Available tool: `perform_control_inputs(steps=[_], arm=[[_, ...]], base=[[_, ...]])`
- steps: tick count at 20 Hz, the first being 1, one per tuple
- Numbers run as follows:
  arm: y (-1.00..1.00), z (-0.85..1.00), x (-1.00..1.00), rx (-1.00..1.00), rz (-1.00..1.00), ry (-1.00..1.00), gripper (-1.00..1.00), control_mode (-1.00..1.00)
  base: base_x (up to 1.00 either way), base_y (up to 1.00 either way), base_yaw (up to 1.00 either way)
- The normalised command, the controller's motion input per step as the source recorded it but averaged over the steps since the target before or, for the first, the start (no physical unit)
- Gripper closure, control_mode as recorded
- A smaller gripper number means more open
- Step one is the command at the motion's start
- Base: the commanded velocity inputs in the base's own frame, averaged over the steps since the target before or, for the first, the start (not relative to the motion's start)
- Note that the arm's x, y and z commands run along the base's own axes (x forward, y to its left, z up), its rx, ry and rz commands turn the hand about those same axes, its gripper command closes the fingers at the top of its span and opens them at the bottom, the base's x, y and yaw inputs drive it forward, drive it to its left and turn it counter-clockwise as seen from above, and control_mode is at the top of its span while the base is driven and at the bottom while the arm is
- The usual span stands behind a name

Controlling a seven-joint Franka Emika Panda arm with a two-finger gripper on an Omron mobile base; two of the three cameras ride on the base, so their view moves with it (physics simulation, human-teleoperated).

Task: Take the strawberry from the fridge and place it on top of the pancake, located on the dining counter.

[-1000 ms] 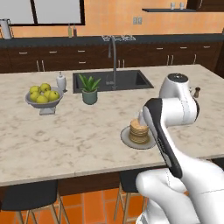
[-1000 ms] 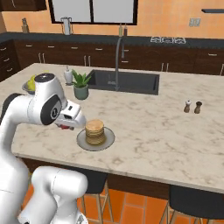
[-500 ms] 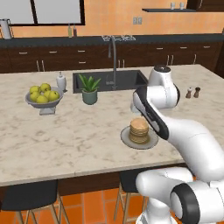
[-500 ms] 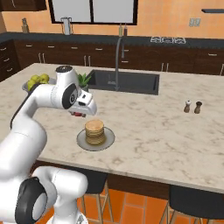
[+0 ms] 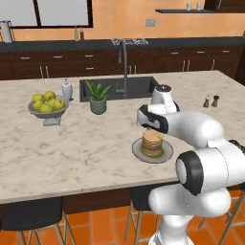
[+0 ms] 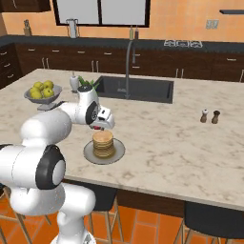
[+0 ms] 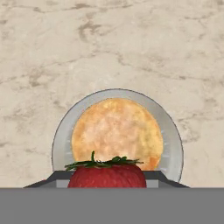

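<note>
A marbled counter spreads beneath the white arm, which reaches out over the pancake on its grey plate near the counter's front edge. The fetching looks done: the strawberry is out of the fridge and carried at the hand, above the stack and not yet resting on it. What seems left is to lower it onto the top pancake and let go. The gripper hangs just above the stack's far side, clamped on the berry, whose red body and green leaves sit between the dark finger tips in the hand view.
</note>
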Motion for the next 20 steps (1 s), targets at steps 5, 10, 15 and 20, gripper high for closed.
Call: perform_control_inputs(steps=[5,10,15,20], arm=[[0.00,-0.41,0.45,0.00,0.00,0.01,1.00,-1.00],[-0.04,-0.01,-0.15,0.00,0.00,0.00,1.00,-1.00],[-0.17,0.00,-0.32,0.00,0.00,0.00,1.00,-1.00],[0.04,-0.18,-0.16,0.00,0.00,0.00,1.00,-1.00]], base=[[0.00,0.00,0.00],[0.00,0.00,0.00],[0.00,0.00,0.00],[0.00,0.00,0.00]])
